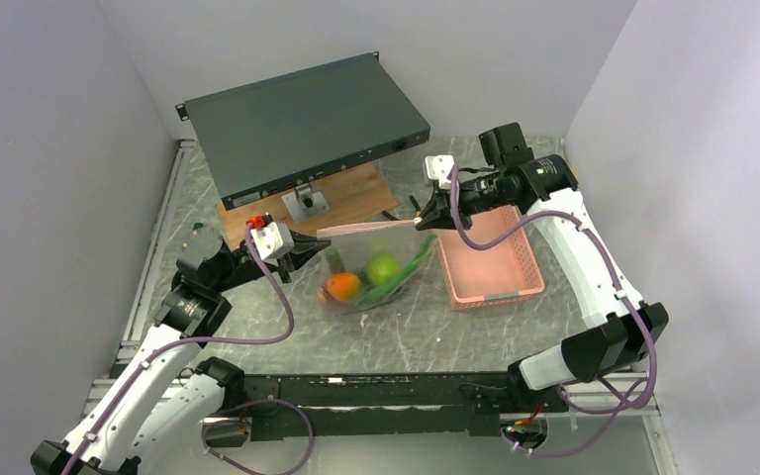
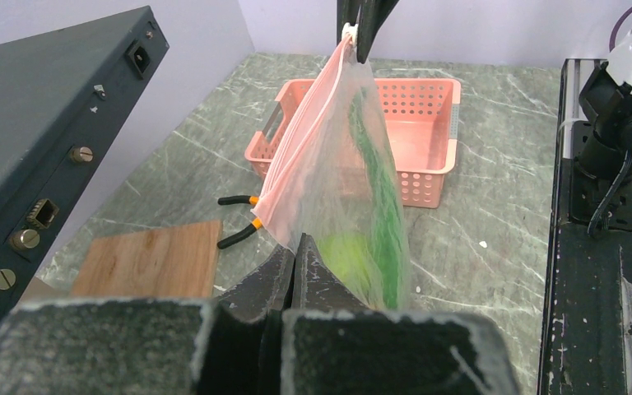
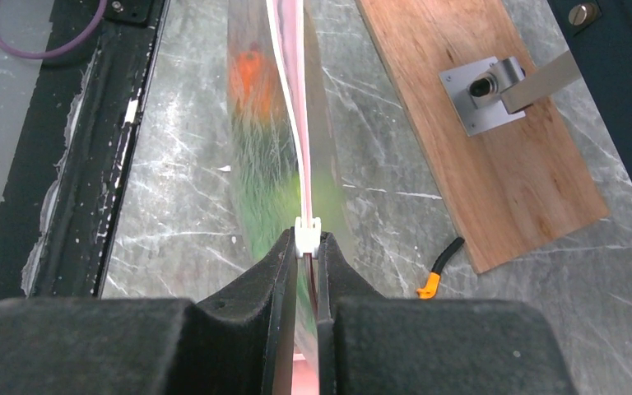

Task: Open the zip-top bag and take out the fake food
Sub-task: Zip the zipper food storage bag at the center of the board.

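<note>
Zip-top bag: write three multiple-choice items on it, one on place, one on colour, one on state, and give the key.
1. In the top external view, where does the pink basket stand from the zip-top bag?
A. to its left
B. to its right
C. beneath it

2. What colour is the bag's zip strip?
A. pink
B. blue
C. black

3. How are the left gripper and right gripper set?
A. both open
B. one open, one shut
C. both shut on the bag's top edge

Key:
1 B, the basket lies beside the bag on the right arm's side.
2 A, a pink band runs along the mouth.
3 C, each wrist view shows its gripper clamped on that edge.
</note>
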Available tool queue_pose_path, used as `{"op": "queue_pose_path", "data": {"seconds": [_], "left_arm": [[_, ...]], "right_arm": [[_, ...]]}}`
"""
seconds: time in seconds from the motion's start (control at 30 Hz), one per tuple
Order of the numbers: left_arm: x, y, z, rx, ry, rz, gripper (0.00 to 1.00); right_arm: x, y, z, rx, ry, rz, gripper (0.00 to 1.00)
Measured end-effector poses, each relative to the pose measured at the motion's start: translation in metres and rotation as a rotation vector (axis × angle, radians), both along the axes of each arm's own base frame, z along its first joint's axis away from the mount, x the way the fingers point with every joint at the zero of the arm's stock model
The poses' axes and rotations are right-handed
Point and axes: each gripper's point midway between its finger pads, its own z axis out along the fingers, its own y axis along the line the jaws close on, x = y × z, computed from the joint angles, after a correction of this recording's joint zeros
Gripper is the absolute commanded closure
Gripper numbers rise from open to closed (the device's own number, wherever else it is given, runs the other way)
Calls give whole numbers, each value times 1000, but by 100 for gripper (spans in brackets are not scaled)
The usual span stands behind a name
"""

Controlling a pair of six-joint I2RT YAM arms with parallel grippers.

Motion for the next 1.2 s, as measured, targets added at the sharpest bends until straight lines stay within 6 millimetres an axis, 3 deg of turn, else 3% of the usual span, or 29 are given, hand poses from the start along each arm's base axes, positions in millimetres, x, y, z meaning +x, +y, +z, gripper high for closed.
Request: {"op": "queue_pose_path", "data": {"seconds": [1.2], "left_arm": [[1, 3, -1, 8, -1, 14, 100]], "right_arm": [[14, -52, -12, -38, -24, -115, 100]]}}
